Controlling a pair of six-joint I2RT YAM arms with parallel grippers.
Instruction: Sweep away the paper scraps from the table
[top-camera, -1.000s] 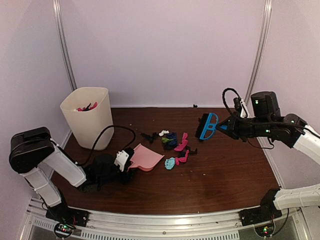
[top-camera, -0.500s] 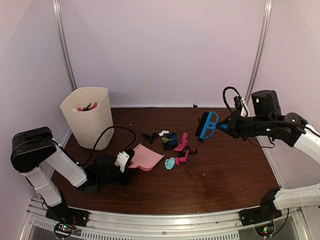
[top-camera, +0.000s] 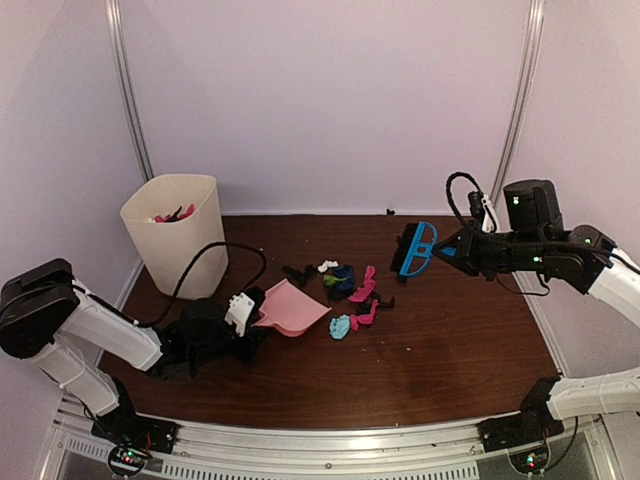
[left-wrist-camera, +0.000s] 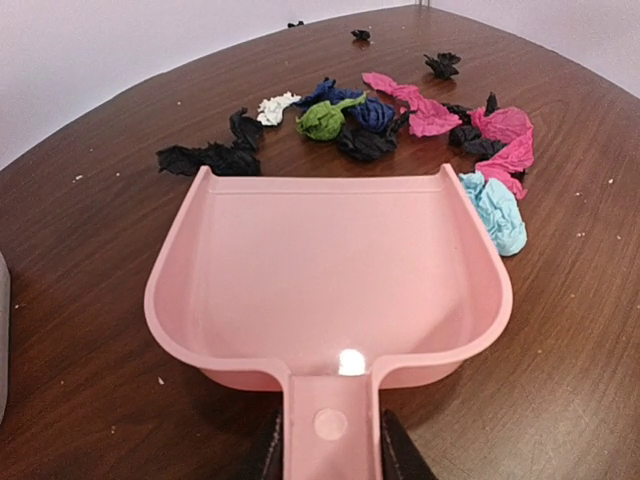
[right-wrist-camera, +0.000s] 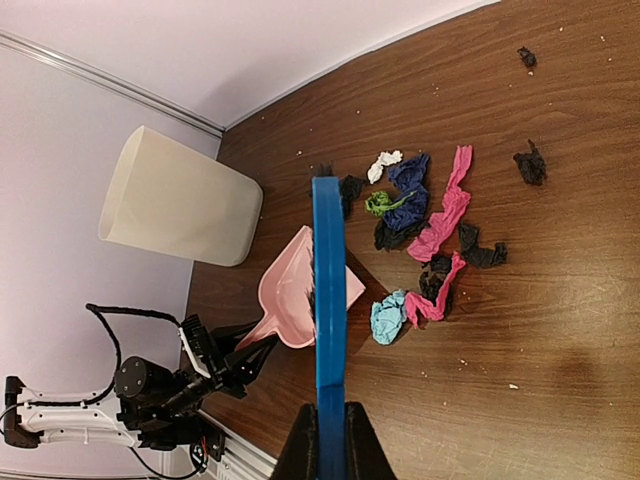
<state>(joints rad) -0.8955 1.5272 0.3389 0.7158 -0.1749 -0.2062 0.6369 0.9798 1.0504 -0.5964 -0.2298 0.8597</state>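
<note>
On dark wood-grain table (top-camera: 450, 350): crumpled coloured paper scraps (top-camera: 350, 290).
Left gripper (left-wrist-camera: 330, 455) clamps pink plastic dustpan (left-wrist-camera: 330, 270); right gripper (right-wrist-camera: 325, 440) clamps blue hand brush (right-wrist-camera: 328, 280).

Soft, even, rather dim light from above, lilac cast on the pale lilac walls (top-camera: 320, 100), small white glare spot near the handle of the pink plastic dustpan (left-wrist-camera: 330, 270), faint sheen on the dark reddish wood-grain counter (right-wrist-camera: 560, 330), top view grainy, left wrist view bowed at its edges.
</note>
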